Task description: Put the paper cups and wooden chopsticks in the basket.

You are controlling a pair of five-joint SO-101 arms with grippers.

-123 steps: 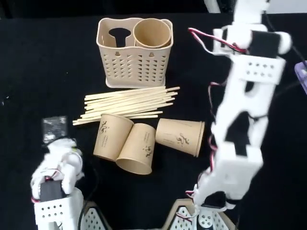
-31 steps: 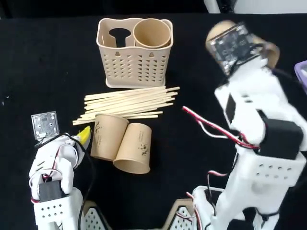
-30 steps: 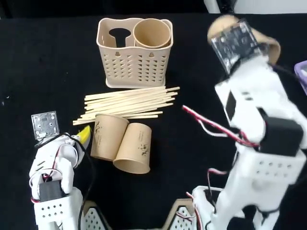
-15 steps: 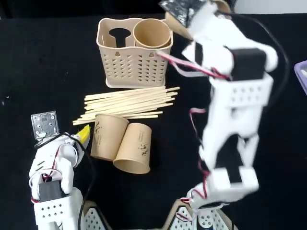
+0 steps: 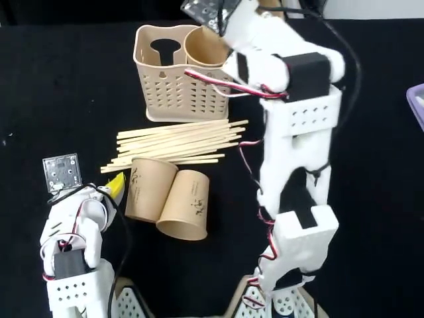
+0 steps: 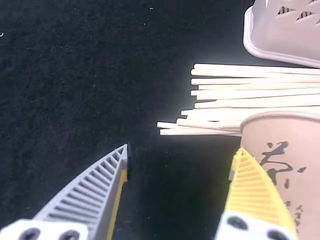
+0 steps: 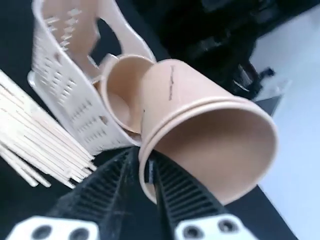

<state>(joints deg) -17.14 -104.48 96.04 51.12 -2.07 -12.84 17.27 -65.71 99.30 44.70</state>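
A beige basket (image 5: 175,86) stands at the back of the black table with one paper cup (image 5: 209,45) upright in its right compartment. My right gripper (image 7: 145,172) is shut on the rim of another paper cup (image 7: 210,120), tilted just beside the basket (image 7: 70,75) and the cup inside it (image 7: 117,95). Wooden chopsticks (image 5: 175,142) lie in a loose bundle in front of the basket. Two more cups (image 5: 149,189) (image 5: 187,204) lie on their sides below them. My left gripper (image 6: 180,170) stands open, one finger beside the nearer lying cup (image 6: 285,155), the chopsticks (image 6: 250,97) beyond it.
The right arm (image 5: 295,132) stretches from the front edge up over the table's right half to the basket. A purple object (image 5: 417,103) sits at the right edge. The left arm's base (image 5: 69,265) is at the front left.
The right arm has swung left with the cup, from the back right of the table to the basket's right compartment. That cup lay on the table four seconds ago. The left arm rose a little and opened its gripper.
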